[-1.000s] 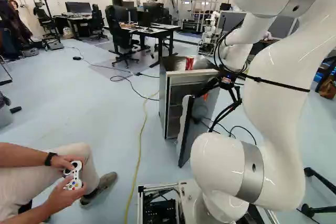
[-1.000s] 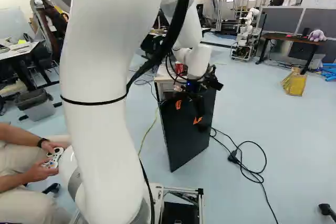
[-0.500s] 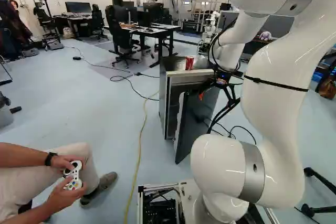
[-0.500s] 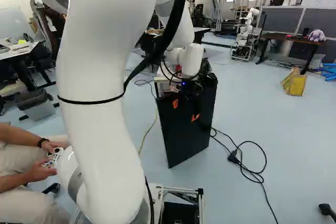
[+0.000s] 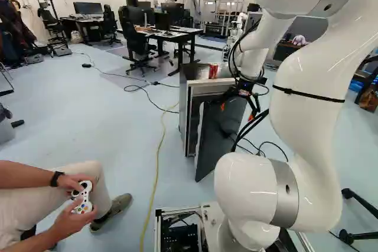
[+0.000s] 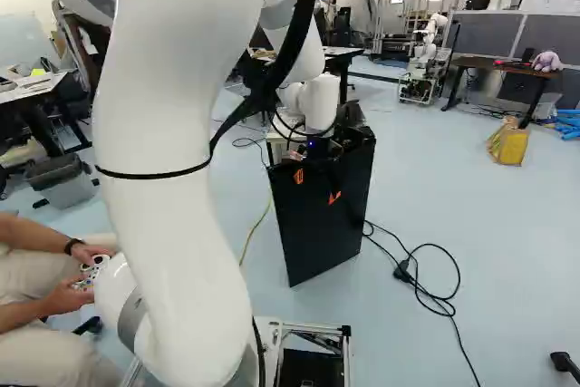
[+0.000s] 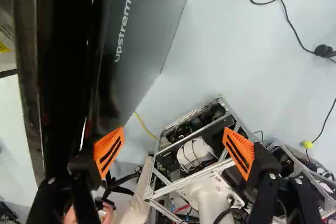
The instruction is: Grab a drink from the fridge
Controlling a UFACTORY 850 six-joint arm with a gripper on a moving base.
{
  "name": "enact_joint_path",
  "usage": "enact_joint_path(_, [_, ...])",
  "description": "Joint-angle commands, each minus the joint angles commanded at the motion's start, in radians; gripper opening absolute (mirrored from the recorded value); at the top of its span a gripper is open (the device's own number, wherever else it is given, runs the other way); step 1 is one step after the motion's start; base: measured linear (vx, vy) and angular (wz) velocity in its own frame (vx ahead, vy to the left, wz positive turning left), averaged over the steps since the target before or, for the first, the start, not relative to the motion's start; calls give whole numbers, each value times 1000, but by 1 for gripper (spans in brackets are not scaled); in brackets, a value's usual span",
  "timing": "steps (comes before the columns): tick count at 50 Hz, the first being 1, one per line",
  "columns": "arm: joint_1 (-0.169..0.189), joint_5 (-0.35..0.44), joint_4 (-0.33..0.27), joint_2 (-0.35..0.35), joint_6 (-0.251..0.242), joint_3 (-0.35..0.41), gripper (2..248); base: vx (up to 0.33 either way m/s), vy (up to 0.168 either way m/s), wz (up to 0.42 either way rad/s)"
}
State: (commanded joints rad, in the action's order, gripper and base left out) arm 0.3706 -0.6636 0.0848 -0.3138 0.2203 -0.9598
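The dark fridge point(image 5: 183, 104) stands ahead, its door point(image 5: 220, 137) partly open; the inside is mostly hidden behind it. A red can point(image 5: 213, 71) is on the fridge top. My gripper point(image 5: 237, 111) is at the upper part of the door's outer face. In the right base view the same gripper point(image 6: 317, 187) shows its orange pads against the black door point(image 6: 331, 233). Seen from the wrist, the gripper point(image 7: 174, 151) is open with nothing between its fingers; one finger overlaps the door's edge. Whether it touches the door, I cannot tell.
A seated person with a controller point(image 5: 83, 196) is left of the base. Black cables point(image 6: 426, 283) lie on the floor right of the fridge, a yellow cable point(image 5: 157, 169) to its left. Desks point(image 5: 177, 35) and another robot point(image 6: 426, 56) stand farther back.
The door has swung inward, narrowing its gap to the fridge body. My arm and gripper have moved left and toward the fridge along with it. The base and the can have stayed put.
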Motion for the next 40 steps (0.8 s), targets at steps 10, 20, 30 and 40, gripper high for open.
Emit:
enact_joint_path(10, [-16,56,-8,1,0,2,247,0,0,0])
enact_joint_path(20, [-32,112,-15,2,0,3,247,0,0,0])
enact_joint_path(30, [-47,160,-20,3,0,4,247,0,0,0])
enact_joint_path(40, [-62,198,-21,4,0,6,247,0,0,0])
